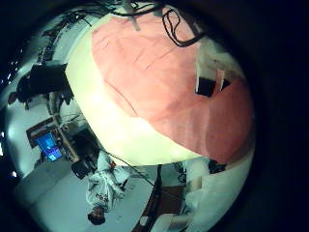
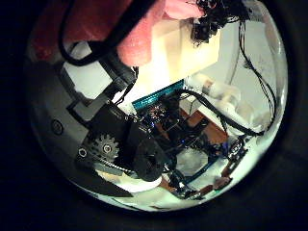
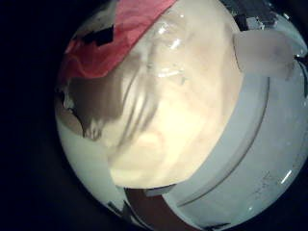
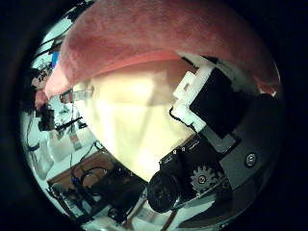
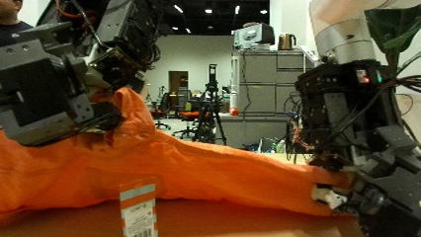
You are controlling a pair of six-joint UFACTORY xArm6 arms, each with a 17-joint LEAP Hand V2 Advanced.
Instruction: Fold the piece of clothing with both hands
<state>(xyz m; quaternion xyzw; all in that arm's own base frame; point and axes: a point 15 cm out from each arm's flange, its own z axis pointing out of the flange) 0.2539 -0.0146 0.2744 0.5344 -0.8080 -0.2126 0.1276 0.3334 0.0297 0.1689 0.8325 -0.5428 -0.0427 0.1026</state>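
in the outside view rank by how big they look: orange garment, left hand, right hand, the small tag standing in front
1. orange garment
2. left hand and right hand: alike, both close to the camera, so unranked
3. tag, clearly smallest

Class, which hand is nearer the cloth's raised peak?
Left. The left hand is right beside the peak of the cloth; the right hand is at its low end.

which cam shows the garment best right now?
Outside view: the orange garment lies spread across the table between the left hand and right hand, part of it raised at the left hand. The left little finger side palm view shows a broad stretch of it; the other palm views catch only edges.
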